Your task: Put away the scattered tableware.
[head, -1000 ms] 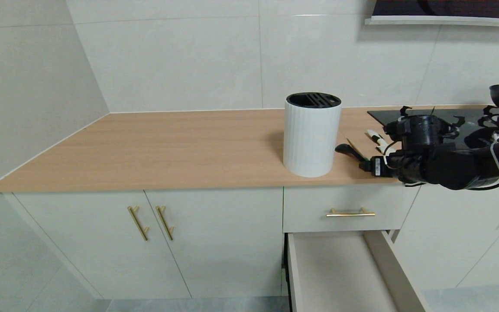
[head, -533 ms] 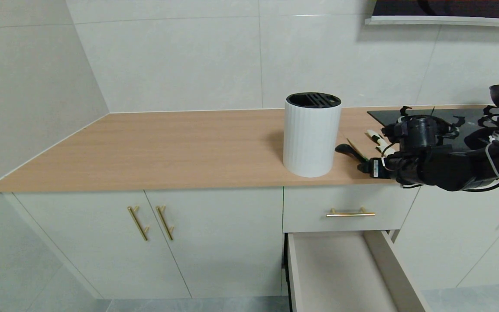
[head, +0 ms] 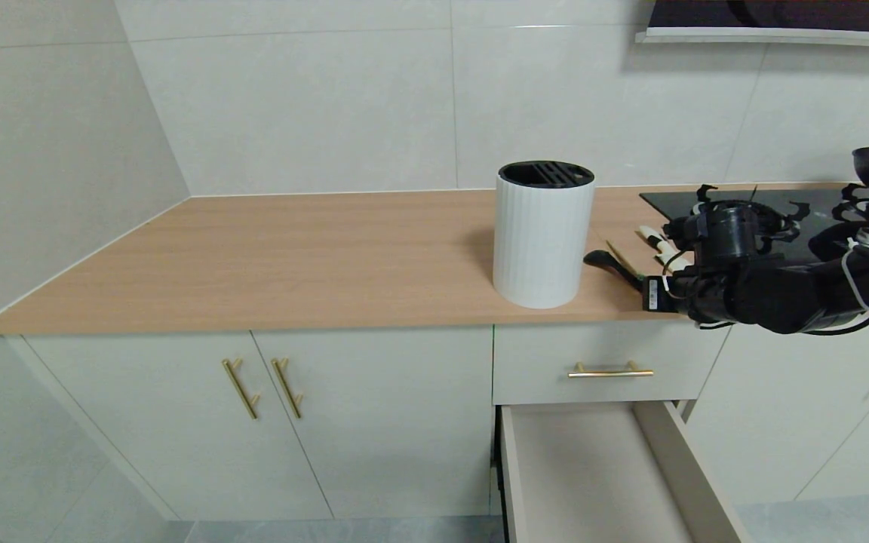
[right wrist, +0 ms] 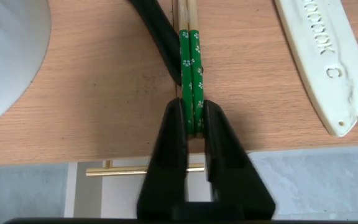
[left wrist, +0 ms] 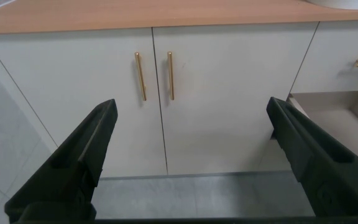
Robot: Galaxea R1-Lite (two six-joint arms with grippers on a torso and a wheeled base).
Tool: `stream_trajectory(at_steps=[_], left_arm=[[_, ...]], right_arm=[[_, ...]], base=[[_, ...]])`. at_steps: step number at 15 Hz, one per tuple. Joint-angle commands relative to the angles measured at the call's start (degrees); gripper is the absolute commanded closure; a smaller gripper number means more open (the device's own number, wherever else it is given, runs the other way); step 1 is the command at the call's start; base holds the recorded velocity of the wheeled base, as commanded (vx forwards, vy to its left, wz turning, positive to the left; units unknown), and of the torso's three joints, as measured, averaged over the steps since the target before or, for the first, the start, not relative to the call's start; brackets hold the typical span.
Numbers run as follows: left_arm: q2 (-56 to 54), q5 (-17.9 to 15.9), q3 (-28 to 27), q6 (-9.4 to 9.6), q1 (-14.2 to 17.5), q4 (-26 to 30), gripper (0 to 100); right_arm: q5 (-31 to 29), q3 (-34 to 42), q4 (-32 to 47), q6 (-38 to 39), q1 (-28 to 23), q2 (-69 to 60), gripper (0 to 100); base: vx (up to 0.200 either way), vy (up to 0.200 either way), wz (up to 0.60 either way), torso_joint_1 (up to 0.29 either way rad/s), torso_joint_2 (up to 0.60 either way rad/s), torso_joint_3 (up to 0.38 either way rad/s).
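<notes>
Early stage of putting away the tableware, judged from the layout. The right tool (right wrist: 191,115) has its two black fingers closed on the green ends of a pair of chopsticks (right wrist: 190,59) at the front edge of the tabletop (head: 291,256). Whether the pair has left the surface cannot be told. No piece appears stowed: the slotted top of the holder (head: 544,241) carries nothing, and the visible floor of the open drawer (head: 585,467) below is bare. A black spoon (right wrist: 157,34) lies touching the chopsticks on the side toward the holder, and a white knife-shaped piece (right wrist: 319,56) lies near them on the other side; both rest on the tabletop and remain to be handled. The left tool (left wrist: 191,107) hangs low before the cabinet doors (left wrist: 229,93), its fingers wide apart and holding nothing. Materials and shapes: the chopsticks are slim pale wooden sticks, side by side, with green painted ends dotted by small white flowers. The spoon is smooth, dark and narrow-handled. The white piece is flat, matte and tapered, with raised lettering. The holder is a white ribbed cylinder with a black slotted insert. The tabletop is a warm wood-grain laminate; the cabinet doors are plain pale panels with slim brass bar handles.
</notes>
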Motion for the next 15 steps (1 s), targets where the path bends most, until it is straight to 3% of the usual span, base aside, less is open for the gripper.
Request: stream_trajectory(at_steps=[1,7,13,15], left_arm=[[0.0,0.0,0.0,0.0,0.0,0.0,0],[0.0,0.0,0.0,0.0,0.0,0.0,0],[0.0,0.0,0.0,0.0,0.0,0.0,0],[0.0,0.0,0.0,0.0,0.0,0.0,0]], right_arm=[[0.0,0.0,0.0,-0.1,0.0,-0.1,100],[-0.1,2.3,0.4,1.8,0.1,-3.7,100],[-0.7,16.8,1.5,3.6,6.0,-23.2,100],[-0.6,19.6,7.8,3.7,6.3,-30.5,100]], base=[[0.0,0.0,0.0,0.0,0.0,0.0],[0.0,0.0,0.0,0.0,0.0,0.0],[0.0,0.0,0.0,0.0,0.0,0.0],[0.0,0.0,0.0,0.0,0.0,0.0]])
